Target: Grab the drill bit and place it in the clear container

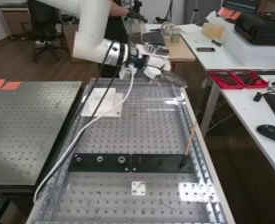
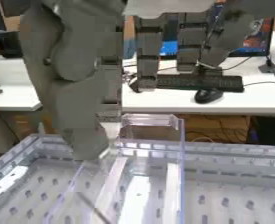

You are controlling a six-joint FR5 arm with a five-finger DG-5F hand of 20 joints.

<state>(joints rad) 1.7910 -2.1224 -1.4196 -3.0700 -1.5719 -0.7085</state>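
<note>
The hand (image 1: pixel 172 77) is open near the clear container (image 2: pixel 149 119), its fingers uncurled. A thin rod (image 2: pixel 92 206), blurred and cut off, looks like the bit; if inside, I cannot tell.

1 white arm (image 1: pixel 89 35) observed – entering from the far left, angled down. Hand (image 1: pixel 170 78) at the far centre – fingers (image 2: pixel 147 55) relaxed, spaced apart, uncurled.
</note>
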